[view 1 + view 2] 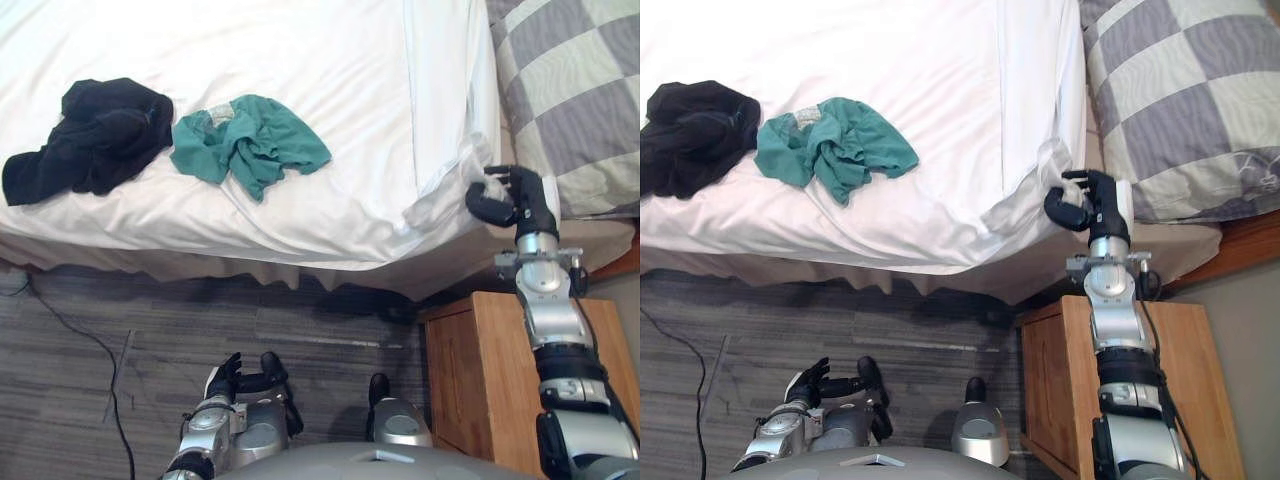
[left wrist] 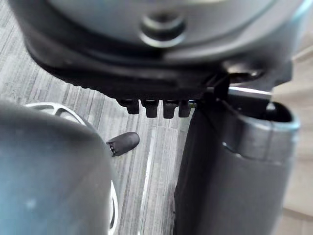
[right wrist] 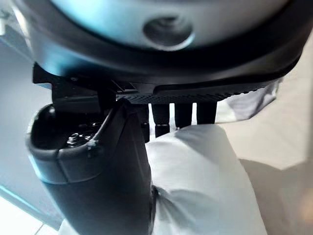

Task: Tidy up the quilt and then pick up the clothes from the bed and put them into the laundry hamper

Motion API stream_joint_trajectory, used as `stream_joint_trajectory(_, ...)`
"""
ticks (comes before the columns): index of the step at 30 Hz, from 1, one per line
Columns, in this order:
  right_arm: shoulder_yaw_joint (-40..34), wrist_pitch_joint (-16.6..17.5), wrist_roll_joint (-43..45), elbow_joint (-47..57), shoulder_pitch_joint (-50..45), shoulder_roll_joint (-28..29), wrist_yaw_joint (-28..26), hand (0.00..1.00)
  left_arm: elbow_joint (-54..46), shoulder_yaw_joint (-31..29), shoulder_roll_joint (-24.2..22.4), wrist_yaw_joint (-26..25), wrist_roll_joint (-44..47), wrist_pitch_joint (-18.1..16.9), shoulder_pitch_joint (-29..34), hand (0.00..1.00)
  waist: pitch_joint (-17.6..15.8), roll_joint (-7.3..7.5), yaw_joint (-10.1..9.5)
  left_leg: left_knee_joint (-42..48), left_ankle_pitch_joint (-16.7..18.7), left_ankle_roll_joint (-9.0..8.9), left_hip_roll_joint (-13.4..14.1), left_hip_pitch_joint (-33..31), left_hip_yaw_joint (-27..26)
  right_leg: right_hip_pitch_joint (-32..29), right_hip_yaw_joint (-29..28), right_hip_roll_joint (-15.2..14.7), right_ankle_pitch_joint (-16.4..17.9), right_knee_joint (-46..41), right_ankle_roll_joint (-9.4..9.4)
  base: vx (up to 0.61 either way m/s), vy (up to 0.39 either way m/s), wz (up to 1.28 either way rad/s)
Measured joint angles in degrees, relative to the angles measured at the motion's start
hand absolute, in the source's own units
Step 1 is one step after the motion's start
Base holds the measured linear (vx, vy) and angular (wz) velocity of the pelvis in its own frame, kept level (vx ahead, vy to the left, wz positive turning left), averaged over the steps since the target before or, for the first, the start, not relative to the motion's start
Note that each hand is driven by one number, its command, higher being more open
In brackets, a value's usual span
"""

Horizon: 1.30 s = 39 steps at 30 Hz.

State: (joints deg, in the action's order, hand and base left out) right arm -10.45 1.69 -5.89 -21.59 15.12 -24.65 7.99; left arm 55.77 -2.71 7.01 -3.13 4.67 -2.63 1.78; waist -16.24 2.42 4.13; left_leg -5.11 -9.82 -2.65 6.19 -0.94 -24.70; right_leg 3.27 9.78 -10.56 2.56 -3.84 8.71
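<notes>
The white quilt (image 1: 300,70) covers the bed. Its rumpled near corner (image 1: 447,192) is bunched between the thumb and curled fingers of the right hand (image 1: 508,197), which sits at about 3 o'clock from that corner, above the wooden nightstand (image 1: 480,370). This looks like the smoothing step, so I'd pull steadily outward, taut enough to flatten the folds without dragging the green garment (image 1: 250,145) and black garment (image 1: 90,140) lying on the quilt towards 9 o'clock. The left hand (image 1: 232,382) hangs low near the floor, fingers relaxed and empty.
</notes>
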Motion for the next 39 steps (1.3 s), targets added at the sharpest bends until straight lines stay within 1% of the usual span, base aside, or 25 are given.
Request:
stream_joint_trajectory(2, -2.75, 0.20, 3.01, -1.15, -2.74, 1.88, -0.16, 1.00, 0.02, -0.01, -0.37, 0.08, -0.25, 0.27, 0.45, 1.00, 0.11, 0.09, 1.21, -0.02, 0.28, -0.39, 0.01, 1.31, -0.24, 0.83, -0.48, -0.05, 0.02, 0.01, 0.02, 0.06, -0.017, -0.16)
stream_joint_trajectory(3, -3.88, 0.21, 3.60, -1.76, -3.19, 2.28, -0.18, 1.00, 0.03, 0.00, -0.43, 0.08, -0.30, 0.29, 0.49, 1.00, 0.13, 0.06, 1.25, -0.05, 0.30, -0.42, 0.00, 1.62, -0.28, 0.92, -0.58, -0.08, 0.07, 0.01, 0.08, 0.00, -0.011, -0.20)
stream_joint_trajectory(5, -7.53, 0.20, 5.74, -4.40, -4.25, 2.48, -0.17, 1.00, 0.08, -0.01, -0.60, 0.13, -0.28, 0.31, 0.51, 1.00, 0.56, -0.35, 1.99, -0.18, 0.51, -0.70, 0.06, 1.74, -0.32, 0.94, -0.73, -0.08, 0.37, 0.05, 0.28, -0.02, -0.009, -0.08)
stream_joint_trajectory(7, -13.00, -1.16, 7.47, -7.78, -6.06, 2.52, 0.20, 1.00, 0.60, -0.21, -0.73, 0.12, -0.24, 0.32, 0.52, 1.00, 1.04, -0.89, 2.54, -0.20, 0.59, -0.80, 0.25, 1.79, -0.43, 0.93, -0.82, 0.01, 0.70, 0.15, 0.03, -0.04, -0.003, -0.05)
stream_joint_trajectory(9, -18.02, -2.79, 9.55, -10.20, -10.58, 2.55, 0.96, 1.00, 1.68, -1.55, -1.42, 0.11, -0.16, 0.43, 1.06, 1.00, 2.06, -1.47, 3.24, -0.21, 0.81, -0.94, 0.59, 1.83, -0.77, 0.85, -0.90, 0.29, 0.94, 0.09, -0.05, -0.04, -0.004, -0.06)
stream_joint_trajectory(10, -20.69, -3.78, 11.20, -10.22, -13.15, 2.59, 1.63, 1.00, 1.84, -2.89, -2.22, 0.06, 0.05, 0.45, 1.86, 1.00, 2.50, -1.90, 3.96, -0.22, 1.09, -1.00, 0.66, 1.89, -1.09, 0.81, -0.96, 0.35, 1.19, 0.05, -0.19, -0.04, -0.003, -0.05)
stream_joint_trajectory(12, -24.65, -4.25, 14.85, -10.17, -16.00, 2.60, 3.38, 1.00, 1.83, -4.46, -2.83, 0.04, 0.22, 0.60, 2.92, 1.00, 2.94, -2.29, 4.82, -0.22, 1.58, -1.08, 0.85, 2.12, -1.97, 0.56, -1.66, 0.48, 1.59, 0.01, -0.27, -0.04, 0.007, -0.18)
stream_joint_trajectory(13, -26.66, -4.28, 15.97, -9.93, -17.39, 2.69, 4.20, 1.00, 1.82, -5.25, -3.14, 0.02, 0.25, 0.68, 3.43, 1.00, 3.33, -2.18, 5.00, -0.22, 1.73, -1.00, 0.98, 2.18, -2.49, 0.51, -2.18, 0.59, 1.60, -0.02, -0.24, -0.02, 0.005, -0.29)
stream_joint_trajectory(14, -29.22, -4.29, 17.06, -9.15, -19.20, 3.03, 5.41, 1.00, 1.80, -6.37, -3.57, -0.01, 0.24, 0.84, 4.07, 1.00, 4.25, -2.53, 5.11, -0.22, 1.88, -1.02, 1.11, 2.17, -3.06, 0.18, -2.50, 0.66, 1.60, -0.09, -0.23, 0.00, 0.001, -0.24)
stream_joint_trajectory(15, -31.36, -4.29, 18.10, -8.53, -19.83, 3.52, 6.12, 1.00, 1.65, -7.28, -3.96, -0.05, 0.26, 0.85, 4.56, 1.00, 4.72, -2.46, 5.33, -0.25, 2.08, -1.12, 1.26, 2.30, -3.64, 0.09, -2.87, 0.68, 1.54, -0.03, -0.19, -0.01, 0.003, -0.26)
stream_joint_trajectory(16, -34.14, -4.33, 18.17, -6.55, -20.41, 4.82, 7.08, 0.00, 1.65, -7.99, -4.10, -0.11, 0.26, 0.85, 4.90, 1.00, 5.23, -2.42, 5.37, -0.25, 2.19, -1.14, 1.48, 2.44, -4.52, -0.07, -3.36, 0.67, 1.46, -0.01, -0.13, -0.01, 0.005, -0.23)
stream_joint_trajectory(19, -37.09, -4.31, 18.16, -0.88, -21.53, 6.58, 8.53, 0.00, 1.64, -9.15, -4.24, -0.11, 0.25, 0.85, 5.35, 1.00, 6.04, -1.91, 5.62, -0.25, 2.55, -0.82, 1.70, 2.61, -5.80, -0.31, -3.96, 0.62, 1.25, 0.25, -0.11, -0.01, 0.006, -0.17)
stream_joint_trajectory(22, -36.31, -4.11, 19.00, 2.61, -21.19, 6.70, 8.61, 0.00, 1.68, -9.19, -3.88, -0.11, 0.25, 0.85, 5.52, 1.00, 6.71, -1.14, 5.58, -0.25, 2.58, -0.78, 1.68, 2.50, -6.03, -0.27, -4.19, 0.57, 0.74, 1.04, -0.20, 0.01, 0.005, -0.05)
stream_joint_trajectory(23, -34.23, -3.37, 20.94, 5.28, -20.76, 6.71, 8.37, 0.00, 1.80, -9.08, -3.71, -0.12, 0.25, 0.85, 5.51, 1.00, 6.95, -0.67, 5.59, -0.25, 2.58, -0.76, 1.65, 2.51, -6.02, -0.31, -4.30, 0.54, 0.58, 1.04, -0.37, 0.00, 0.000, 0.00)
stream_joint_trajectory(24, -33.22, -2.87, 21.46, 6.35, -20.56, 6.71, 8.08, 0.00, 1.83, -8.98, -3.67, -0.12, 0.24, 0.85, 5.51, 1.00, 7.07, -0.52, 5.59, -0.25, 2.58, -0.76, 1.62, 2.53, -5.95, -0.33, -4.29, 0.52, 0.55, 1.04, -0.40, 0.03, 0.000, 0.02)
stream_joint_trajectory(26, -28.60, -0.25, 25.31, 8.92, -16.81, 6.72, 6.81, 0.00, 2.12, -8.61, -3.10, -0.15, 0.24, 0.83, 5.39, 1.00, 7.43, -0.33, 5.61, -0.24, 2.34, -0.96, 1.53, 2.49, -5.16, -0.30, -4.07, 0.47, 0.43, 1.03, -0.51, 0.03, -0.008, 0.06)
stream_joint_trajectory(28, -26.59, 1.30, 28.12, 9.02, -14.31, 6.74, 6.15, 0.00, 2.11, -8.01, -2.88, -0.19, 0.24, 0.78, 5.29, 1.00, 7.48, -0.41, 5.54, -0.24, 2.27, -0.95, 1.49, 2.36, -4.79, -0.28, -3.78, 0.45, 0.40, 1.03, -0.54, 0.02, -0.009, 0.09)
stream_joint_trajectory(29, -24.43, 2.58, 30.22, 9.09, -11.88, 6.82, 6.01, 0.00, 2.12, -7.05, -2.63, -0.36, 0.25, 0.71, 5.13, 1.00, 7.47, -0.39, 5.32, -0.24, 2.21, -0.96, 1.48, 2.21, -4.38, -0.26, -3.55, 0.46, 0.39, 1.03, -0.54, 0.02, -0.013, 0.17)
stream_joint_trajectory(31, -21.52, 4.04, 34.17, 9.92, -8.56, 7.58, 5.93, 0.00, 2.11, -6.14, -2.49, -0.50, 0.22, 0.66, 4.93, 1.00, 7.55, -0.54, 4.90, -0.24, 2.07, -0.89, 1.43, 1.88, -3.42, -0.12, -2.72, 0.48, 0.34, 1.03, -0.48, 0.03, -0.019, 0.24)
stream_joint_trajectory(32, -19.50, 5.78, 37.44, 11.56, -6.67, 8.86, 5.84, 0.00, 2.07, -5.83, -2.51, -0.55, 0.21, 0.54, 4.73, 1.00, 7.60, -0.71, 4.38, -0.24, 1.78, -0.69, 1.43, 1.29, -2.42, -0.13, -1.75, 0.53, 0.19, 1.01, -0.32, 0.03, -0.022, 0.27)
stream_joint_trajectory(34, -17.35, 7.28, 40.08, 11.92, -3.99, 9.88, 5.78, 0.00, 2.06, -4.97, -2.39, -0.78, 0.20, 0.49, 4.25, 1.00, 7.55, -0.78, 3.58, -0.23, 1.36, -0.33, 1.43, 0.94, -1.50, 0.13, -0.94, 0.60, 0.13, 1.01, -0.39, 0.05, -0.032, 0.26)
stream_joint_trajectory(36, -14.86, 7.64, 41.30, 11.92, -0.92, 9.88, 5.81, 0.00, 2.01, -4.25, -2.35, -1.23, 0.19, 0.26, 4.17, 1.00, 7.49, -0.96, 2.82, -0.21, 0.92, -0.18, 1.31, 0.36, -0.63, 0.24, -0.35, 0.61, 0.15, 1.02, -0.43, 0.04, -0.020, 0.22)
stream_joint_trajectory(38, -13.41, 8.71, 43.37, 11.91, 3.18, 9.84, 6.01, 0.00, 1.90, -3.83, -2.37, -1.75, 0.21, 0.18, 3.17, 1.00, 6.27, -1.45, 2.20, -0.19, 0.40, 0.08, 1.28, -0.60, 0.10, -0.18, 0.17, 0.68, 0.12, 0.87, -0.47, 0.01, -0.005, 0.22)
stream_joint_trajectory(39, -13.04, 9.00, 43.65, 11.87, 6.98, 9.80, 6.36, 0.00, 1.88, -3.83, -2.51, -1.79, 0.28, 0.22, 2.48, 1.00, 4.40, -1.94, 2.08, -0.19, 0.08, 0.20, 1.28, -1.12, 0.68, -0.37, 0.71, 0.72, 0.00, 0.73, -0.65, -0.05, 0.015, 0.25)
